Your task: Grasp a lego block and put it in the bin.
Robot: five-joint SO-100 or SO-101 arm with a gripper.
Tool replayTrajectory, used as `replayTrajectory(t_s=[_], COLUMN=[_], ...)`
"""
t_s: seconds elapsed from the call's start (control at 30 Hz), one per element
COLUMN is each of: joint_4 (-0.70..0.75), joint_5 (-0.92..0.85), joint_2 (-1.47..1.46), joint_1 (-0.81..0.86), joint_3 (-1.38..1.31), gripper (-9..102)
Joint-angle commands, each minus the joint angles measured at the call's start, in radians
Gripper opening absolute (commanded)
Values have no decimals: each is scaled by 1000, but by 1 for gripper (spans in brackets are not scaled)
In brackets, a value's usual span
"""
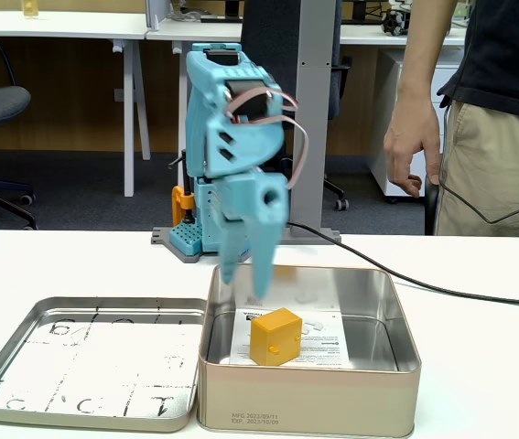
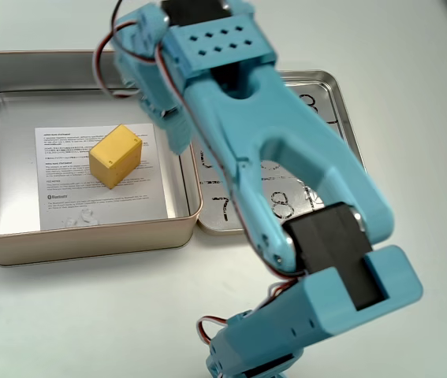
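Block status: lying inside bin, on its paper | gripper: fingers spread, empty, above bin's far-left part | task: placement appears done.

My white table carries bin, lid tray touching at its 9 o'clock, my base at 12, black cable.

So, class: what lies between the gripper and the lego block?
Nothing. In a fixed view the open gripper hangs above the bin, with bare air down to the lego block resting on the printed paper.
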Motion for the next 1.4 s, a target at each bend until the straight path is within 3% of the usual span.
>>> replayTrajectory(t_s=[0.0, 0.23, 0.5, 0.8, 1.37], joint_4=[43, 86, 25, -58, -81], joint_5=[351, 267, 186, 155, 150], joint_2=[64, 21, -133, -219, -189], joint_1=[75, 252, 307, 299, 308], joint_3=[-94, -156, -115, -110, -147], gripper=[33, 18, 1, 0, 0])
